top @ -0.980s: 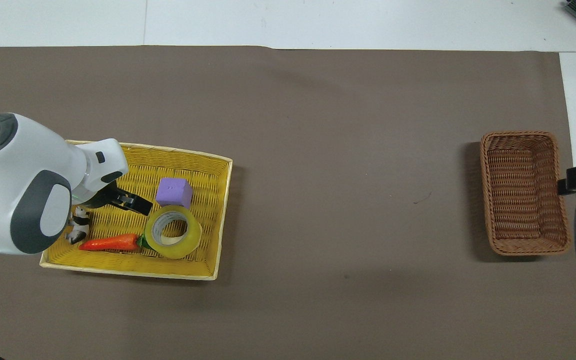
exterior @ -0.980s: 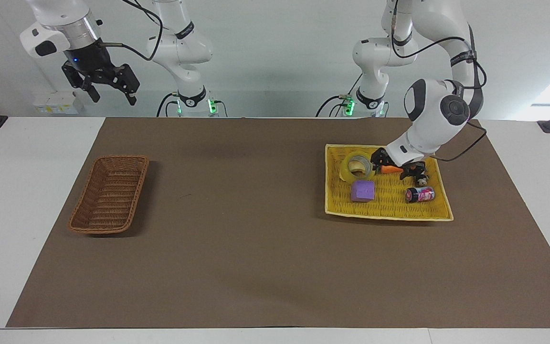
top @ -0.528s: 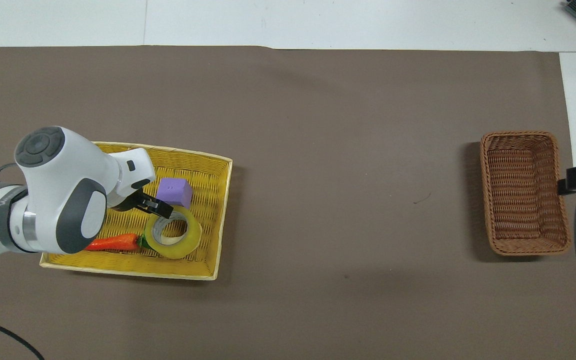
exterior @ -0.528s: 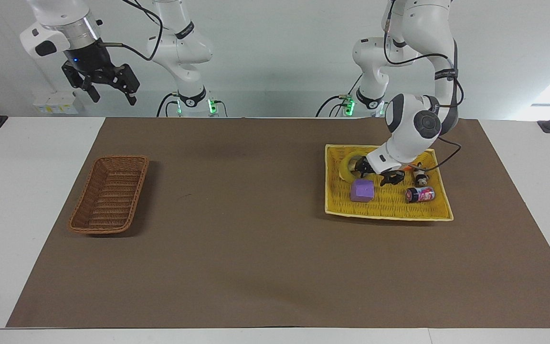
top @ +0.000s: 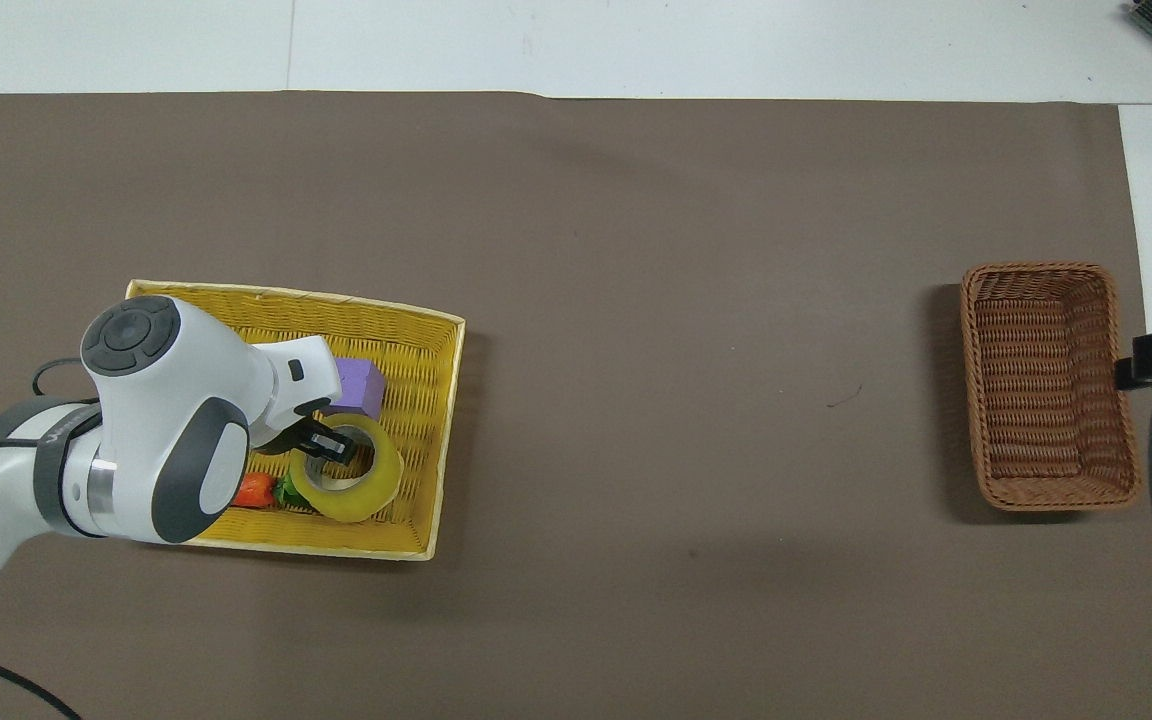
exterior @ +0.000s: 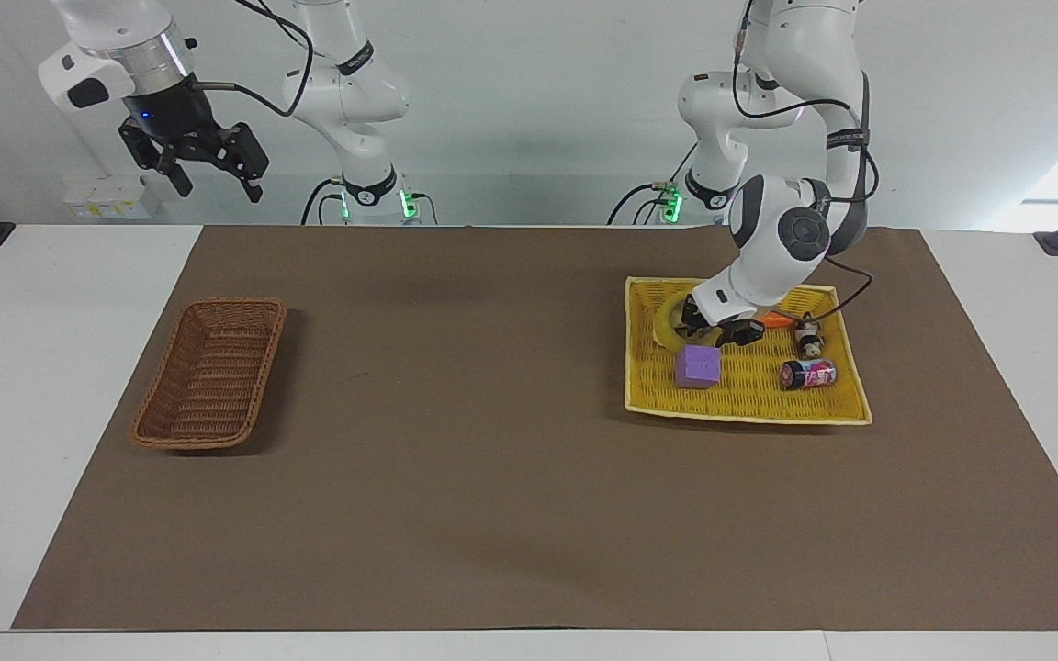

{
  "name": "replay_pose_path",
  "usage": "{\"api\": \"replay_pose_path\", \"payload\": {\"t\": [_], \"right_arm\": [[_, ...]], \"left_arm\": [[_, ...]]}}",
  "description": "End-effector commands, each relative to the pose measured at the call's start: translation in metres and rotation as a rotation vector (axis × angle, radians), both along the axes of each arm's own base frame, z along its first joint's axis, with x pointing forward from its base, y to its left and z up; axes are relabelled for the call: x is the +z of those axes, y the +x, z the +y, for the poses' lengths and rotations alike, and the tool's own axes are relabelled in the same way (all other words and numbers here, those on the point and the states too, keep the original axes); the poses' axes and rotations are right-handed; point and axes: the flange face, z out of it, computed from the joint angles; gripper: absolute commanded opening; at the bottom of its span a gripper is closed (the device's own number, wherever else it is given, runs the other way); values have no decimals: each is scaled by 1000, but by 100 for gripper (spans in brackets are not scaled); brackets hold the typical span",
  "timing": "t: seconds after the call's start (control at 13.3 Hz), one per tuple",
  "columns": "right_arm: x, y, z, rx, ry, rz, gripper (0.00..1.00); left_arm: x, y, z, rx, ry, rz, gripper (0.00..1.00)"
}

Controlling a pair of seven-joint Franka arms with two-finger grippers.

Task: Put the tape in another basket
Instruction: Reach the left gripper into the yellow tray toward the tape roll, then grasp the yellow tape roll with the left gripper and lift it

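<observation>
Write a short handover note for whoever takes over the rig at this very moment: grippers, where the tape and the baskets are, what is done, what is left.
Left gripper: down in the yellow basket, one finger inside the tape ring, closing on its wall; grip not confirmed.
Right gripper: open, waiting high at its own end.
Tape: not yet lifted, beside the purple block and carrot.
Brown basket: at the right arm's end.
Done: the reach.
Left: secure, lift, carry, release.

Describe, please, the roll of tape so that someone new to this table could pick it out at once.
Start at the flat bright-yellow woven tray basket at the left arm's end of the table. Among the things in it, look beside the purple foam cube, where the left gripper reaches. The glossy translucent yellow tape roll is the tray's only ring, with a pale core.
</observation>
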Motion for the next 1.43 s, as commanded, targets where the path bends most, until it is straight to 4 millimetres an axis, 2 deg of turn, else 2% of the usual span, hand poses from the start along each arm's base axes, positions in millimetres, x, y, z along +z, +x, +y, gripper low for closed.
{"api": "replay_pose_path", "payload": {"t": [0.0,0.08,0.23,0.45,0.6,0.68,0.9,1.06,1.36], "right_arm": [[2,1,0,-4,19,12,100],[2,1,0,-2,19,12,100],[1,1,0,-4,19,14,100],[2,1,0,-2,19,12,100],[2,0,0,-4,19,14,100],[1,1,0,-2,19,14,100],[3,0,0,-4,19,12,100],[1,0,0,-4,19,15,100],[2,1,0,-2,19,12,100]], "left_arm": [[8,-8,-4,-58,-10,19,0],[12,-1,-4,-54,-14,11,0],[34,8,6,-33,-18,-10,0],[94,27,23,3,-20,13,0],[130,39,37,98,-15,5,0],[143,45,36,170,-12,-21,0],[164,59,10,424,-31,-83,0],[172,60,-24,564,-104,-103,0],[184,45,-99,724,-156,-152,0]]}}
